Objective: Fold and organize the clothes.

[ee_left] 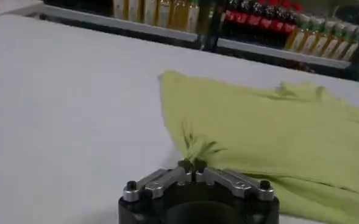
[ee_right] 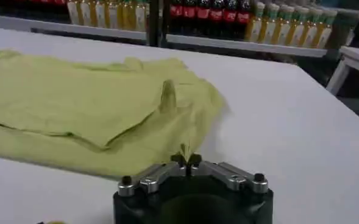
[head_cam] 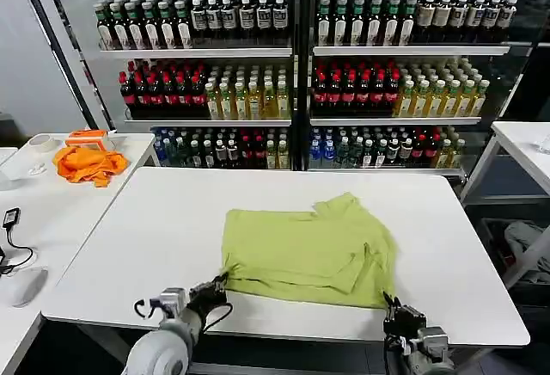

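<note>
Now one T-shirt (head_cam: 301,250), two hands pinching

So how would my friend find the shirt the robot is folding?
Look at the big white table in front of the drink shelves. The T-shirt lies in its middle, partly folded, with the left tool and right tool pinching its near corners. It is pale yellow-green, unlike the crumpled orange cloth on the side table.
</note>
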Controlling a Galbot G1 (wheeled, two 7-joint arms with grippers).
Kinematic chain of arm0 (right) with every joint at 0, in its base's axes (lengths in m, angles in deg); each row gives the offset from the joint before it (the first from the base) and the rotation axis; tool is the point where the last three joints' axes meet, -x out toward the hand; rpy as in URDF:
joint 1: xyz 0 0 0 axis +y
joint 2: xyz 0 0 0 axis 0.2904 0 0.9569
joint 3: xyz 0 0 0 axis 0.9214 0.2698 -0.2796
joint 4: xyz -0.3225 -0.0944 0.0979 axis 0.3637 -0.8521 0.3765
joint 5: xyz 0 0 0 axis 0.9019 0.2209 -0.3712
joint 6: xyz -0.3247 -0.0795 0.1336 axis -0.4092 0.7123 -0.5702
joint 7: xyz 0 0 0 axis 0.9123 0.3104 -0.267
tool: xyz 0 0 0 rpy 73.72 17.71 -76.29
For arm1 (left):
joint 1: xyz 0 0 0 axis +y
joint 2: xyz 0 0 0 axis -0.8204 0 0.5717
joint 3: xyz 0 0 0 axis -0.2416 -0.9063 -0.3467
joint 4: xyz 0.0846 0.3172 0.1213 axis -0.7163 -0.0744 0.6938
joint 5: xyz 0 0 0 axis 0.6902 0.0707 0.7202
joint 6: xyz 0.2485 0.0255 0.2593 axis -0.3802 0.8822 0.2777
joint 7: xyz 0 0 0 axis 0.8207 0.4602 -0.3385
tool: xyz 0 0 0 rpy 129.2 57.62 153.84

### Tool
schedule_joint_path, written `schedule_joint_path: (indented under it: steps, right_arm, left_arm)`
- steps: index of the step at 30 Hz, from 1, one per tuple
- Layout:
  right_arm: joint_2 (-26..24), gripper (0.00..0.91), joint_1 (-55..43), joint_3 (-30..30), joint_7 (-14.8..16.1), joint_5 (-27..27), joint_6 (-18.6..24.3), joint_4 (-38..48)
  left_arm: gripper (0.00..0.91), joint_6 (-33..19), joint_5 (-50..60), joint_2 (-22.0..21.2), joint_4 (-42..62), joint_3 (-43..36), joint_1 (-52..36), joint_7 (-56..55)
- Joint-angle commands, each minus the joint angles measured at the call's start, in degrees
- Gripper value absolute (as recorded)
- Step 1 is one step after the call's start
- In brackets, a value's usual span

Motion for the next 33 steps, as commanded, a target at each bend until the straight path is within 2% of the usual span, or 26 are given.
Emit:
schedule_joint_path:
  steps: [1,4,10,17,21,26,27,33]
  right_arm:
    - [0.08,0.907,3.77,0.05,-0.38,2.42,-1.12,-2.88]
    - [-0.02,0.907,4.27,-0.32,0.76,2.92,-1.47,-3.87]
    - [-1.07,0.907,2.28,-2.99,0.39,2.33,-1.24,-5.93]
    - [-2.96,0.907,-5.91,-3.49,-1.01,-3.35,-0.87,-3.83]
    - [-3.66,0.907,-16.11,-0.88,-1.76,-6.84,-2.43,1.71]
    - [-3.30,0.907,-32.41,5.64,-3.18,-13.33,-4.17,14.70]
    - [-3.22,0.907,-32.90,5.88,-3.19,-13.46,-4.18,14.70]
    - [-1.34,0.907,-47.45,12.31,-3.13,-15.93,-4.05,28.00]
  left_arm:
    - [0.907,-0.02,0.22,0.59,-8.25,5.59,11.22,-0.03]
    - [0.907,1.20,1.18,0.95,-9.24,6.74,11.93,-0.54]
    - [0.907,1.29,0.68,3.54,-9.75,8.65,10.09,-0.26]
    - [0.907,1.23,-1.30,8.04,-6.26,9.59,1.56,0.03]
    - [0.907,0.79,-1.30,9.35,-2.69,7.14,-4.92,-0.92]
    - [0.907,0.88,-2.76,9.31,5.98,0.91,-16.57,-1.02]
    - [0.907,0.90,-2.80,9.24,6.59,0.41,-17.38,-1.02]
    - [0.907,0.83,-2.93,6.85,17.08,-7.11,-28.13,-0.90]
